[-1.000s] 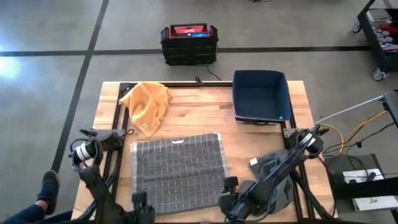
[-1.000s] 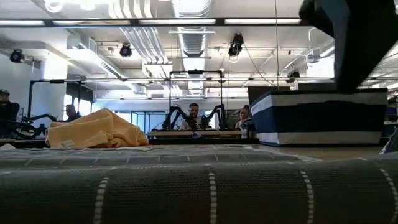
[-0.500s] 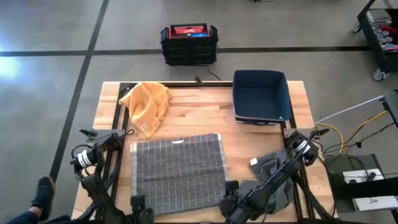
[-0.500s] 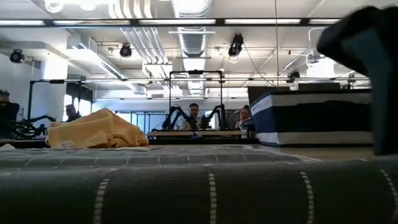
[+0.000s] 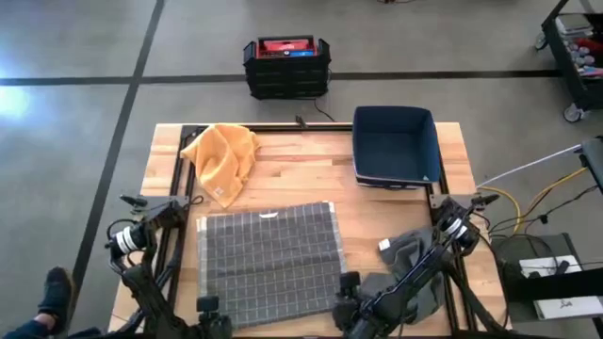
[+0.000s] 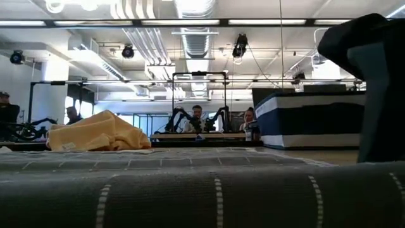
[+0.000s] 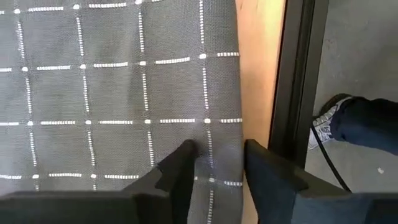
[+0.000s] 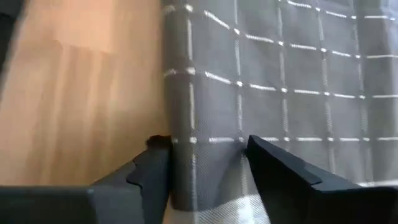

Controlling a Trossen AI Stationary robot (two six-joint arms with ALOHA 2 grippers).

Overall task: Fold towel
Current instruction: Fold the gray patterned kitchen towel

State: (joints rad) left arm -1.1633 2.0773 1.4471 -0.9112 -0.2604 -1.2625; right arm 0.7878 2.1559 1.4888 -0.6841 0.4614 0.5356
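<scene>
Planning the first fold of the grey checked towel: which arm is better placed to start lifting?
Neither clearly: left gripper and right gripper each straddle a near corner of the grey towel, fingers open. Lifting both together looks best.

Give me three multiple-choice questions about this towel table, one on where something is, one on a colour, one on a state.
1. Where is the navy bin?
A. far right corner
B. near left corner
C. on the grey towel

2. What colour is the crumpled cloth at the far left?
A. red
B. yellow
C. white

3. How does the grey checked towel lie?
A. rolled up
B. folded in half
C. spread flat

Answers: 1 A, the high view shows it there. 2 B, it is plainly yellow. 3 C, its whole grid shows, with the left gripper and right gripper astride its near corners.
</scene>
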